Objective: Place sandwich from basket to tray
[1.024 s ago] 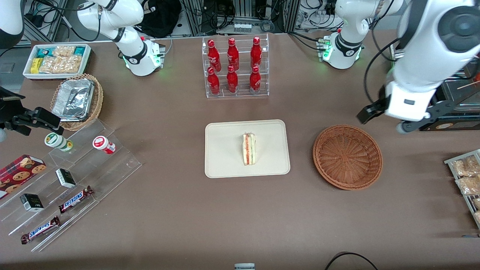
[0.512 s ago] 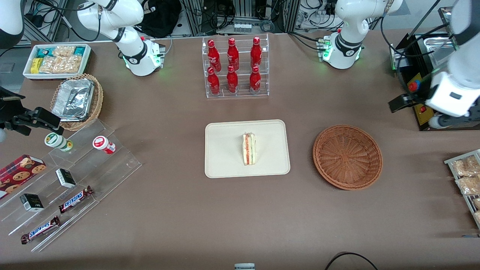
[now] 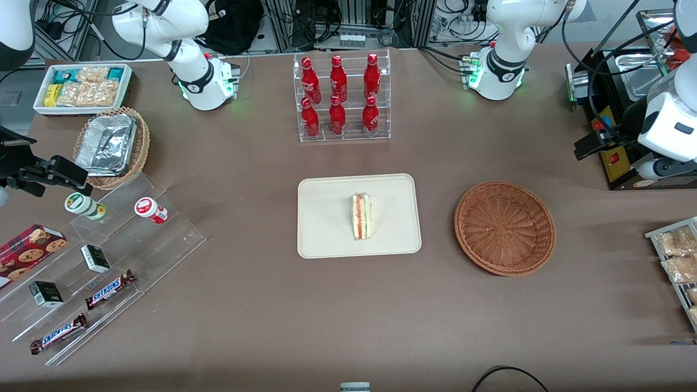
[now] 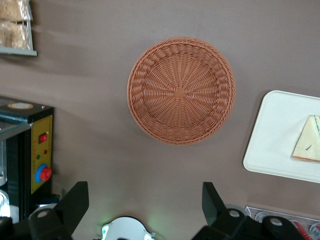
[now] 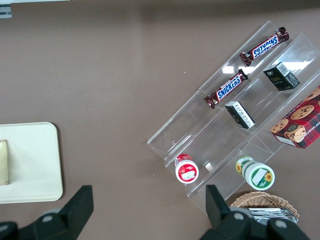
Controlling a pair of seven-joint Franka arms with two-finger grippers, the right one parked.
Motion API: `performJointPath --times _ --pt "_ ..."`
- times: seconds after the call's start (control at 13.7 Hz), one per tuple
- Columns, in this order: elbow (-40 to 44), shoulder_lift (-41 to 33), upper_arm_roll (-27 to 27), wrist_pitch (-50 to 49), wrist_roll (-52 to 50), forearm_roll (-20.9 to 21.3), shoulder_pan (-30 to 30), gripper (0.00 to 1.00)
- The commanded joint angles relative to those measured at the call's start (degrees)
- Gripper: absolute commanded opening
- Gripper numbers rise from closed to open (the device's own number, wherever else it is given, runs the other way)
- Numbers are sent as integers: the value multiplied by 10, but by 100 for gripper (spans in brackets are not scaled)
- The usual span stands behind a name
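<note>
The sandwich (image 3: 361,216) lies on the cream tray (image 3: 326,218) in the middle of the table, with its red and green filling showing. The reddish-brown basket (image 3: 505,227) stands empty beside the tray, toward the working arm's end. My left gripper (image 3: 626,160) hangs high above the table edge at the working arm's end, well clear of the basket, open and empty. In the left wrist view the basket (image 4: 181,90), the tray (image 4: 275,140) and the sandwich (image 4: 309,146) all show past the spread gripper (image 4: 145,200). The right wrist view catches the tray's edge (image 5: 35,165).
A black control box with a red button (image 3: 615,147) sits under the gripper. A rack of snack packets (image 3: 675,256) is nearer the camera. A clear rack of red bottles (image 3: 340,98) stands farther back. Acrylic snack shelves (image 3: 98,261) and a foil-filled tan basket (image 3: 111,147) lie toward the parked arm's end.
My left gripper has drawn away from the basket toward the working arm's end of the table, over the black box. The sandwich, tray and basket have not moved.
</note>
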Motion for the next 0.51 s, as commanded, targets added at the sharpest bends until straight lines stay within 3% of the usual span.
performJointPath --times 0.0,0.44 --pt "10 -13 6 -27 72 -7 2 100" --pt "10 -16 -6 -25 113 2 14 100"
